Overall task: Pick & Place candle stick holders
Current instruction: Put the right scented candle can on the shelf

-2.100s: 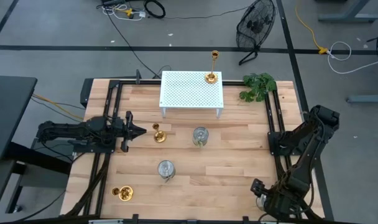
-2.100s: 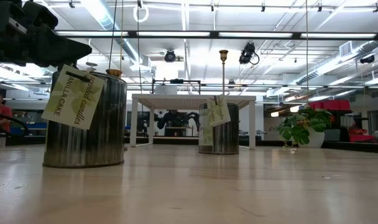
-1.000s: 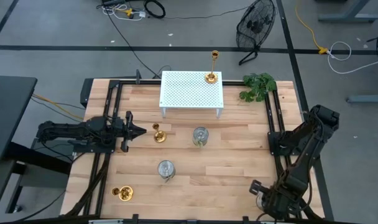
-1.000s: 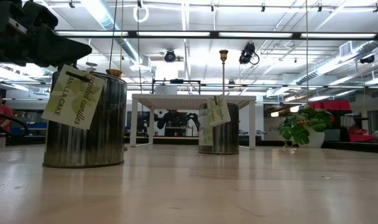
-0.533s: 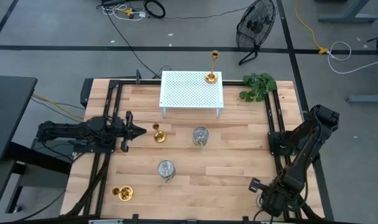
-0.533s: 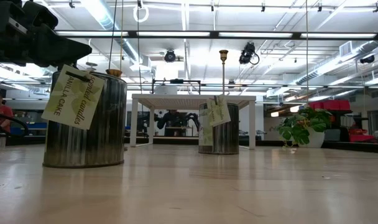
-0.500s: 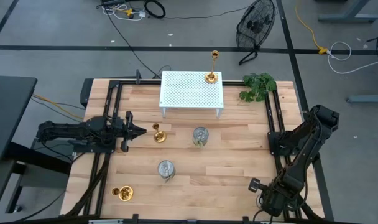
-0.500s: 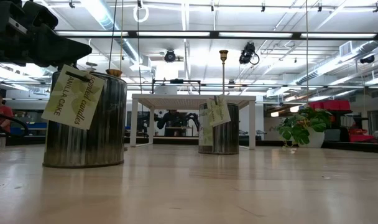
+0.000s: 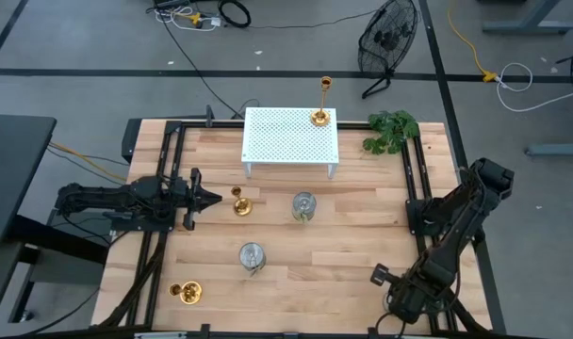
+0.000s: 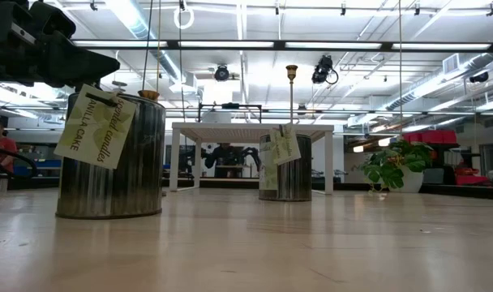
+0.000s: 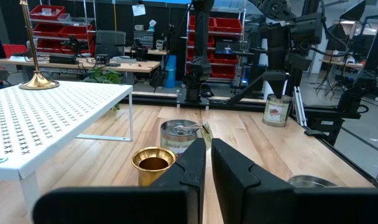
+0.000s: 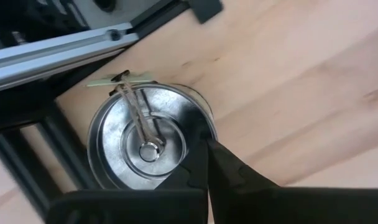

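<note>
Currently the left gripper (image 9: 211, 198) hovers low over the table's (image 9: 352, 254) left side, jaws nearly together and holding nothing, its tips just beside a short gold holder (image 9: 240, 203) that stands upright. From the left wrist, that gold holder (image 11: 153, 163) sits right ahead of the fingers (image 11: 192, 163), with a silver can (image 11: 180, 135) beyond it. Right gripper (image 12: 206, 155) is down at the table's near right corner, arm folded over the edge; its jaws are pressed together on the rim of a silver can (image 12: 145, 146) that sits by the black rail, a paper tag tied to its lid. White rack (image 9: 289, 135) stands at the table's far middle; a tall gold holder (image 9: 320, 105) stands upright on its far right corner. Two more silver cans stand on the boards: one (image 9: 304, 205) just in front of the rack, one (image 9: 252, 254) nearer the middle. Another gold holder (image 9: 186, 293) is at the near left. Plant (image 9: 390, 129) sits right of the rack.
</note>
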### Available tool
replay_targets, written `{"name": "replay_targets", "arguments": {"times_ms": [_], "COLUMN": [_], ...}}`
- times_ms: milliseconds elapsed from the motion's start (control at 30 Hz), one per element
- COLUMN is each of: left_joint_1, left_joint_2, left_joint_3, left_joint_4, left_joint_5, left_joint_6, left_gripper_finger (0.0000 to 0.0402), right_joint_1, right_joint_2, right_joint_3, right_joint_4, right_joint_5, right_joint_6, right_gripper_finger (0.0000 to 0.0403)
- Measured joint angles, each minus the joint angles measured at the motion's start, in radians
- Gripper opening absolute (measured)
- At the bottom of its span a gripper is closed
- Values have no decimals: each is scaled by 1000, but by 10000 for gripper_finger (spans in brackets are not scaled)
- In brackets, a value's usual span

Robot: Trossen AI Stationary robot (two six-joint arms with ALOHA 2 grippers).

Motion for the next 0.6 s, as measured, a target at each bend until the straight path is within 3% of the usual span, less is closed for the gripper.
{"name": "replay_targets", "arguments": {"times_ms": [600], "left_joint_1": [0], "left_joint_2": [0], "left_joint_3": [0], "left_joint_4": [0], "left_joint_5": [0], "left_joint_6": [0], "left_gripper_finger": [32], "right_joint_1": [-82], "right_joint_2": [0], "right_joint_3": [0], "right_joint_4": [-1], "right_joint_5": [165], "right_joint_6": [51], "right_gripper_finger": [0]}}
